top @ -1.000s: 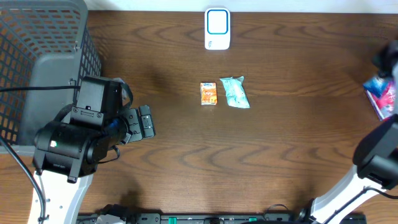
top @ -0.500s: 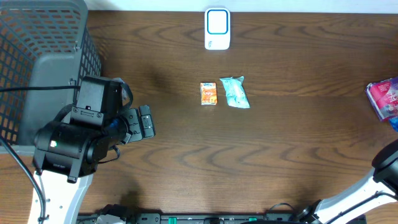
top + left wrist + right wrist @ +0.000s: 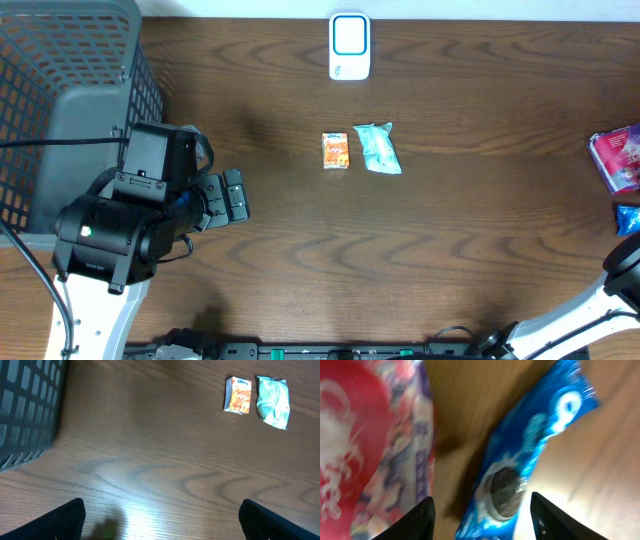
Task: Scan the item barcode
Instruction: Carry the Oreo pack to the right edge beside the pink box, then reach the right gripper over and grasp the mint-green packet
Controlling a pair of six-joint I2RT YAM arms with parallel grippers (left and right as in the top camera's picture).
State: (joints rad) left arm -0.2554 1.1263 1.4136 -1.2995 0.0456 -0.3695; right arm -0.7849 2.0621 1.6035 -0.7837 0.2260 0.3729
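One blue packet (image 3: 540, 435) slants beside pink pouch (image 3: 365, 445).

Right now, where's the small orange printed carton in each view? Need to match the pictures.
Overhead: small orange printed carton near the picture's centre, slightly above the middle.
Left wrist: upper right of the picture.
Right wrist: not in it.
Shared landmark: the pale green crinkled packet, lying just to the carton's right in both the overhead and the left wrist view.
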